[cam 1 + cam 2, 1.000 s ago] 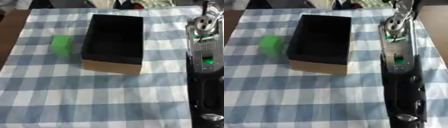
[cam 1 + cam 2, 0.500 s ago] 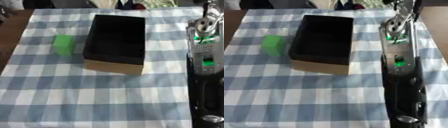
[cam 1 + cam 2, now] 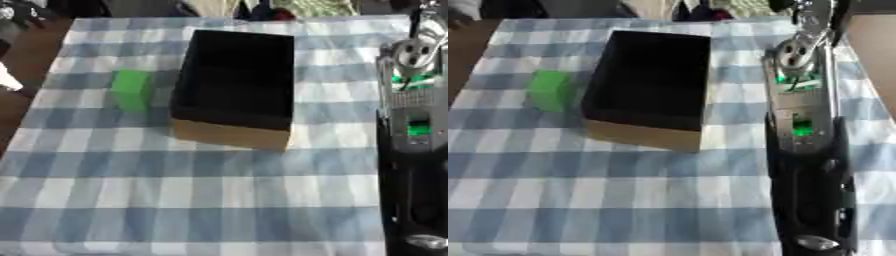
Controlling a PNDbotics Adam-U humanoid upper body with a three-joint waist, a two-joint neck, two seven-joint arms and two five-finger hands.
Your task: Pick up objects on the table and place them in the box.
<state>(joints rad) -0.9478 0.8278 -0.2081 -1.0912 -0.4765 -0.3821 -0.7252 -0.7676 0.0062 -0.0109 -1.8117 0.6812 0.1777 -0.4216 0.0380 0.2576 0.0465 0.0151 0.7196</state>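
A box (image 3: 234, 90) with tan sides and a black inside stands open in the middle of the blue-and-white checked tablecloth (image 3: 175, 200). I see nothing inside it. A green block (image 3: 131, 89) lies on the cloth just left of the box, apart from it. My right arm (image 3: 802, 125), black with a silver section and green lights, stretches along the right side of the table toward the far edge. Its hand (image 3: 814, 12) reaches the top edge of the right eye view and is mostly cut off. It touches neither the box nor the block. My left hand shows at the left edge of the left eye view.
The table's left edge (image 3: 31, 95) runs beside the green block, with dark floor beyond. Mixed clutter (image 3: 262, 7) lies past the far edge. Bare cloth (image 3: 623, 210) fills the near half of the table.
The whole picture has shifted slightly, so the camera moved. The box, the block and my right arm keep their places.
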